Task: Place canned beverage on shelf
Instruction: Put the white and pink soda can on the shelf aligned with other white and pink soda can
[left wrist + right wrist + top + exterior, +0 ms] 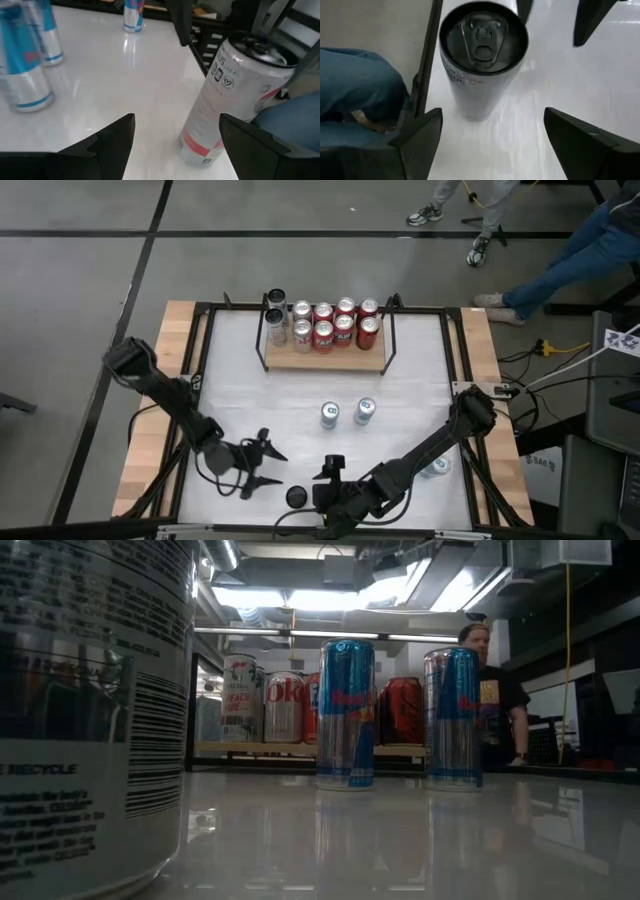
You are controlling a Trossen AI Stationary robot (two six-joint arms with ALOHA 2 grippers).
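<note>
White aluminium, black-lidded and banded in pink near its base, the tall slim can stands upright at the near edge of the glossy white tabletop, so its long axis is vertical. Everything below is placed from this can.

The left gripper sits just beside it on the left arm's side, fingers spread wide and holding nothing. In the left wrist view the can lies ahead, nearer one finger than the other. The right gripper is just beside it on the other side, also splayed and empty, and looks down onto the lid. Both are close; the right one is nearer.

A black metal frame rail runs immediately next to the can, so room is tight on that side.

The light-wood shelf with thin black rods lies well away across the tabletop. Two blue-and-silver cans stand between, roughly on the direct line. Red and silver cans fill most of the shelf, so free space there looks scarce.
</note>
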